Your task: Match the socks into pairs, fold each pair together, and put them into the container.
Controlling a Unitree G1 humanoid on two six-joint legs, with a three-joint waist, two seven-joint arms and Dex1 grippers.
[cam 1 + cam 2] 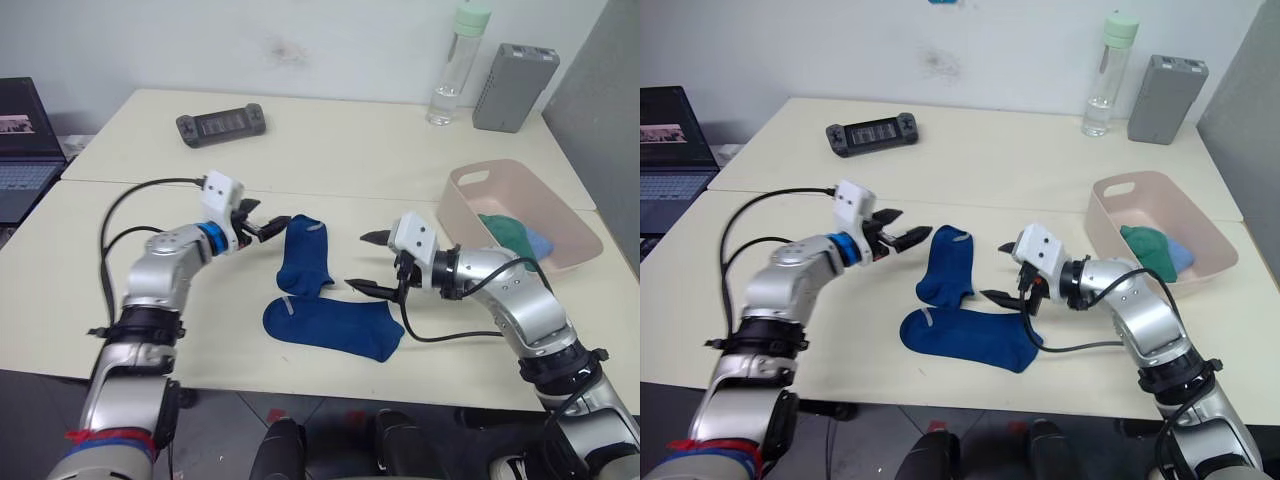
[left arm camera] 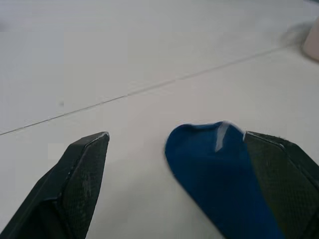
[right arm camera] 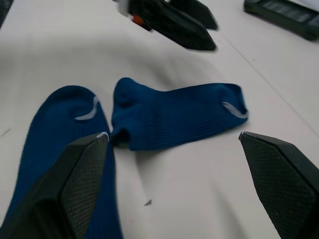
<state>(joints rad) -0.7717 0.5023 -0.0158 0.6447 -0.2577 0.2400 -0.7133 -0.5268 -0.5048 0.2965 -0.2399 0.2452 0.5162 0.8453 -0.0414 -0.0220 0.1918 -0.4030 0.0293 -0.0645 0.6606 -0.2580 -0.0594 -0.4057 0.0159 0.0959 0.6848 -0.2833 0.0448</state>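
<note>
nearest to us a dark royal blue sock (image 1: 333,328) lies flat across the table's (image 1: 120,300) front edge. our right gripper (image 1: 374,263) hangs just beside its toe end, fingers spread wide and holding nothing. just behind, the second dark blue sock (image 1: 306,254) lies lengthwise, its lower end touching the first. our left gripper (image 1: 268,226) hovers at that sock's upper left edge, fingers apart and empty. to the right sits the pale pink tub (image 1: 468,196), holding a folded green pair (image 1: 508,232) and a light blue pair (image 1: 540,243). further back lie a black game controller (image 1: 221,123), a clear water bottle (image 1: 453,70) and a grey ribbed box (image 1: 514,87).
</note>
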